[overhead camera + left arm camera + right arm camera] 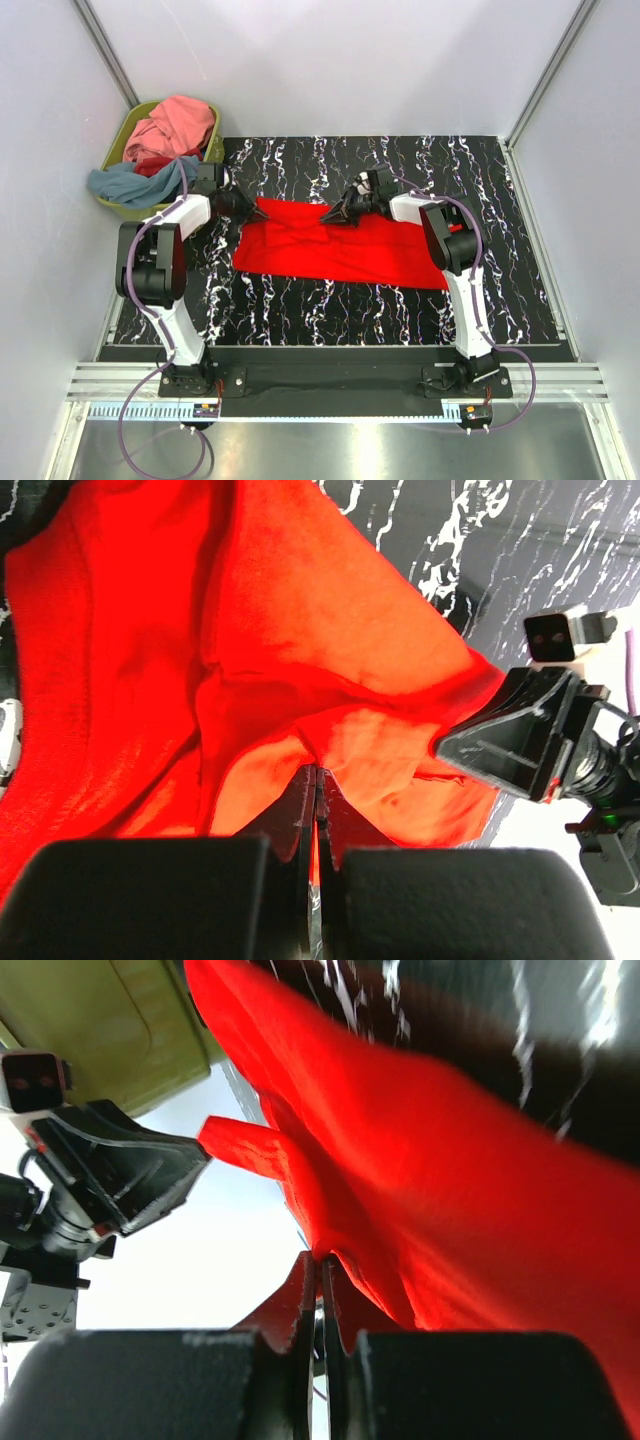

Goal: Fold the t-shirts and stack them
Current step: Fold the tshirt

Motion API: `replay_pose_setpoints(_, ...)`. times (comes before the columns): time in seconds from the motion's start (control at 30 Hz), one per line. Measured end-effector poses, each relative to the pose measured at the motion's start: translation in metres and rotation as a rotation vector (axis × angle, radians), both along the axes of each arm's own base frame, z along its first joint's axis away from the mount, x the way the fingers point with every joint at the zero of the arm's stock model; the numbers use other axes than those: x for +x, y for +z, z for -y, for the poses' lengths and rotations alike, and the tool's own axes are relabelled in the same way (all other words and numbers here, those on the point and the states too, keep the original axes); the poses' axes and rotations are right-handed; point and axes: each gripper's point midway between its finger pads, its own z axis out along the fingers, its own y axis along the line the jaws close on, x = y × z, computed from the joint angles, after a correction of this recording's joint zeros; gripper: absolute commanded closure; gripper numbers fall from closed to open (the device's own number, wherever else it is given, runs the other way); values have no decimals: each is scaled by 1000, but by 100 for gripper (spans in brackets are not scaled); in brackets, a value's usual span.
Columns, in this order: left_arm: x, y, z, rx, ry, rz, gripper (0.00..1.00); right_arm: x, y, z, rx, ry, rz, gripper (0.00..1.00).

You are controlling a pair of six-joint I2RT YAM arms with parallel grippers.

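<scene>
A bright red t-shirt (340,250) lies partly folded across the middle of the black marbled table (330,310). My left gripper (260,212) is shut on its far left corner; the left wrist view shows the jaws pinching a fold of red cloth (316,772). My right gripper (324,216) is shut on the far edge near the shirt's middle, with cloth pinched between its jaws (322,1258). Both lift the cloth slightly off the table. Each gripper shows in the other's wrist view, the right one (445,748) and the left one (200,1155).
An olive-green basket (128,120) stands at the far left corner, holding a pink shirt (175,125), a grey-blue shirt (125,182) hanging over its rim and a bit of red cloth (152,166). White walls enclose the table on three sides.
</scene>
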Motion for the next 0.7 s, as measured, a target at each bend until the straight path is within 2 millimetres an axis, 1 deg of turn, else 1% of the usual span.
replay_pose_setpoints(0.2,3,-10,0,0,-1,-23,100,13,2,6,12,-7,14,92)
replay_pose_setpoints(0.23,4,-11,1,1,-2,-25,100,14,4,6,17,-4,17,91)
replay_pose_setpoints(0.27,5,-12,1,1,-2,-27,100,16,5,6,22,-2,20,87)
replay_pose_setpoints(0.33,6,-12,1,1,-2,-27,100,21,6,4,27,-1,30,84)
replay_pose_setpoints(0.4,6,-12,1,2,-2,-27,100,22,6,3,35,7,32,78)
replay_pose_setpoints(0.5,7,-11,-1,13,-2,-30,99,22,4,2,43,17,26,73)
replay_pose_setpoints(0.53,7,-11,-2,17,0,-31,97,22,3,3,44,19,22,72)
replay_pose_setpoints(0.6,10,-8,-4,34,1,-25,88,20,0,4,41,25,12,65)
replay_pose_setpoints(0.63,12,-6,-6,44,1,-18,85,19,0,5,40,28,8,63)
replay_pose_setpoints(0.67,16,-4,-8,51,0,-8,79,18,-1,7,37,32,8,62)
replay_pose_setpoints(0.7,19,-1,-8,55,-2,1,77,18,-2,8,33,34,5,58)
